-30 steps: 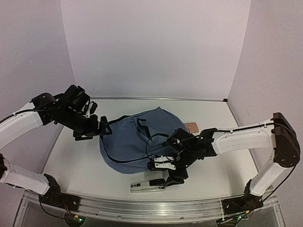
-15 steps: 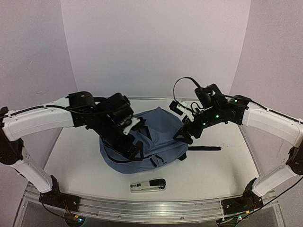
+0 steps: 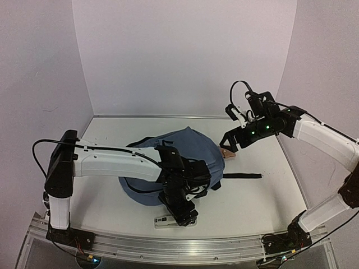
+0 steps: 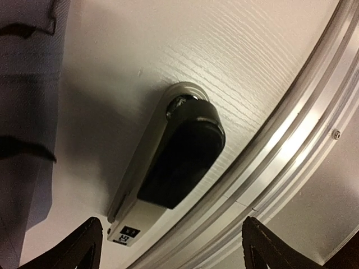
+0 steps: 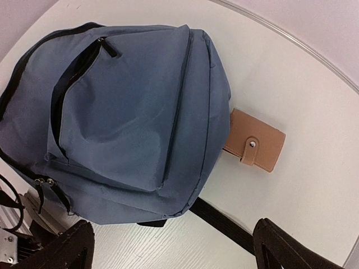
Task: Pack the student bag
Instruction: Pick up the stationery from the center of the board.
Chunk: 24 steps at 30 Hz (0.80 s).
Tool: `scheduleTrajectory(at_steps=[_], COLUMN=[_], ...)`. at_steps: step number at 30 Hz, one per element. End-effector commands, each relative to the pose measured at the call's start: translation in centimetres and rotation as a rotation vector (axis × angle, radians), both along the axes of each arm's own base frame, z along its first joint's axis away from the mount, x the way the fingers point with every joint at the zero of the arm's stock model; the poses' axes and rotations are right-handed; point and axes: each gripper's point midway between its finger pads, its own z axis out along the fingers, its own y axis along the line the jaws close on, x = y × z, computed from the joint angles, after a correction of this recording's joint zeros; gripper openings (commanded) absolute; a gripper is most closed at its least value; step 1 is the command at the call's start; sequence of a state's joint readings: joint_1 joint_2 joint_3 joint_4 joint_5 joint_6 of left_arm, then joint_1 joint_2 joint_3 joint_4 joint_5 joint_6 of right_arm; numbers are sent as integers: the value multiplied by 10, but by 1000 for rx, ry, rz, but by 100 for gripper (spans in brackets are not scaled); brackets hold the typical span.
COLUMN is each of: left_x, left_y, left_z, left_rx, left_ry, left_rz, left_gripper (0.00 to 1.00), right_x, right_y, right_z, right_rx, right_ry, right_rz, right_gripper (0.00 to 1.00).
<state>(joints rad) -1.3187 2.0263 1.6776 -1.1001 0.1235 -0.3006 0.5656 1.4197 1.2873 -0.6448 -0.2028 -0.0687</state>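
While the overhead view shows the student bag [image 3: 188, 147] lying flat in the middle of the table [image 3: 258, 202] with the left arm reaching across it, only the left wrist camera makes the left gripper [image 4: 171, 255] clear. Its fingers stand wide apart above a silver-and-black stapler [image 4: 168, 168], touching nothing. That view also catches the aluminium rail [image 4: 291, 140] just beside the stapler. The right wrist camera looks down on the bag's zippered front and a tan wallet [image 5: 255, 147] against its edge, with a snap tab too small to see from above. The right gripper [image 5: 174, 252] is spread wide and empty, raised over the wallet.
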Motion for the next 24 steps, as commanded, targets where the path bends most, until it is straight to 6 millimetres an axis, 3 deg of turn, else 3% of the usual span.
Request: scheduleTrajectory(at_steps=[1,11,19,24], left_x=[6,12,11,10], left_y=[-4,-6,0,6], left_z=[-13,-56,-78,-89], left_rx=[35,78,99,128], left_ry=[-28,-55,-52,-49], left_rz=[-75,-203,-230,-241], left_gripper=[85,77,66,53], right_x=[3,-13,-16,-18], right_y=[-6,-9,-15,-15], right_z=[26,21,27,26], right_rx=[40,63,55,52], right_ry=[-49,-18,-35,-32], right_rz=[-38,-29,-34,-31], right_gripper=[98,98,98,98])
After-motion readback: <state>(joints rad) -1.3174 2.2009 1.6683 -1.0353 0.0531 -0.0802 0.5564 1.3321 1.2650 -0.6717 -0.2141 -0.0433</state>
